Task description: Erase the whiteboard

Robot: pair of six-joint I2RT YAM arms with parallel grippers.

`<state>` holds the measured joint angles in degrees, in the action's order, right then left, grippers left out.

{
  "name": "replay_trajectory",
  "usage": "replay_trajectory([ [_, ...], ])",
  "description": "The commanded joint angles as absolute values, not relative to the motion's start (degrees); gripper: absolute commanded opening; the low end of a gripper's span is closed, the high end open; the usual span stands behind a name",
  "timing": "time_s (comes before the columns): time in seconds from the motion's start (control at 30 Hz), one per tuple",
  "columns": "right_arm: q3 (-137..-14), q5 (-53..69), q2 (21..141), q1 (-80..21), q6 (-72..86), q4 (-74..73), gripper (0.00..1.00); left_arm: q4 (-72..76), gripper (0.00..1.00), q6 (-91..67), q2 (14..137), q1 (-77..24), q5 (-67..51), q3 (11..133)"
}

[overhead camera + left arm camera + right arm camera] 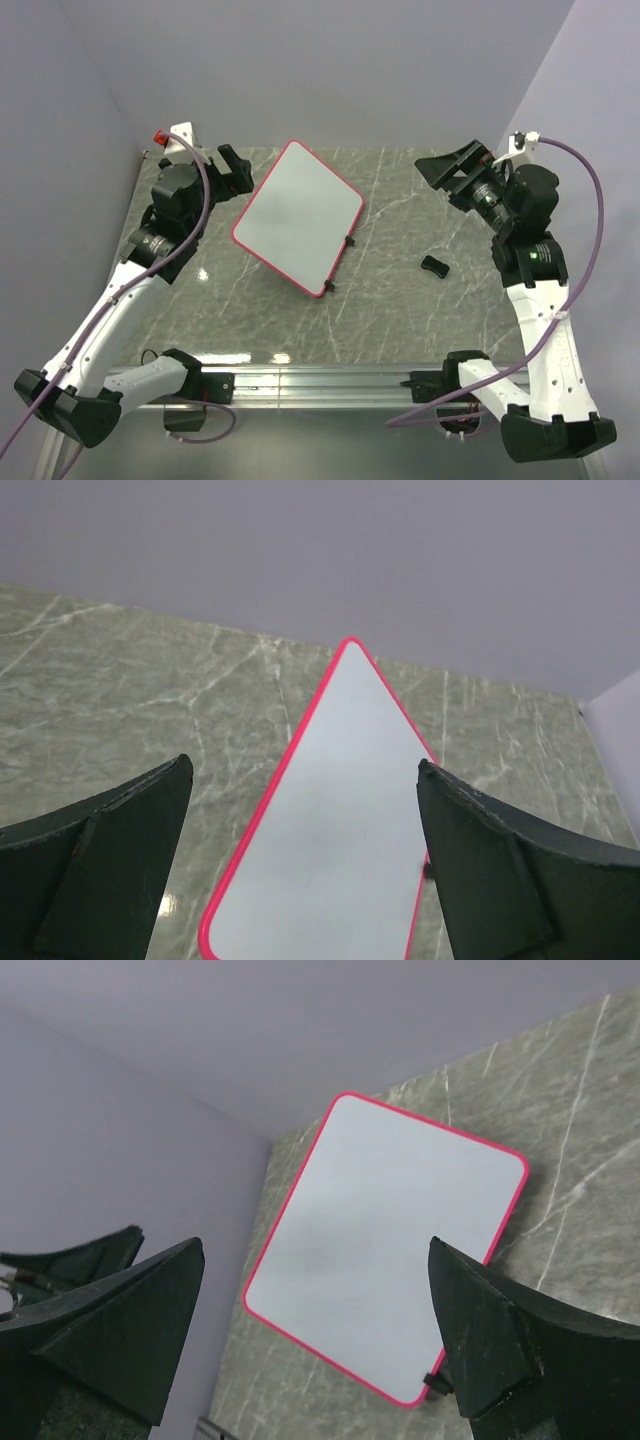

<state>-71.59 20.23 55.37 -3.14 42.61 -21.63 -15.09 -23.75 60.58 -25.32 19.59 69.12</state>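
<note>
We see the whiteboard [297,217] lying on the table [400,310], close to our left hand [236,170]. Our right hand [450,175] is farther away. Both hands are spread wide apart and hold nothing.

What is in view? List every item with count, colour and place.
whiteboard: one, white with pink-red rim, lying askew on the table, left of middle
clip feet: two, black, on the whiteboard's right edge
small block: one, dark, on the table right of the whiteboard, apart from it
table: one, grey-green marble pattern, under everything
walls: three, pale lilac, back and both sides
left gripper: one, black, open, beside the whiteboard's left corner
right gripper: one, black, open, over the table's far right
</note>
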Motion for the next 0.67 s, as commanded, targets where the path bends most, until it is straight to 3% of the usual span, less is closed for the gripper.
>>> replay_trajectory([
  [0.0,-69.7,23.37,53.62,-3.43,43.77,-18.46,1.0,-8.01,0.99,-24.52,60.64,-25.14,25.22,68.47],
  [0.47,-63.28,25.93,47.73,-3.43,47.11,-19.25,1.0,-4.66,0.99,-22.5,71.19,-25.05,26.63,73.83],
  [0.53,-62.14,27.51,46.59,-3.6,45.62,-17.4,0.96,-4.75,0.99,-22.24,72.59,-25.05,26.72,74.61],
  [0.63,-64.07,20.85,46.32,-3.78,43.34,-23.18,1.0,-4.22,0.98,-20.05,74.08,-25.05,28.2,74.45],
])
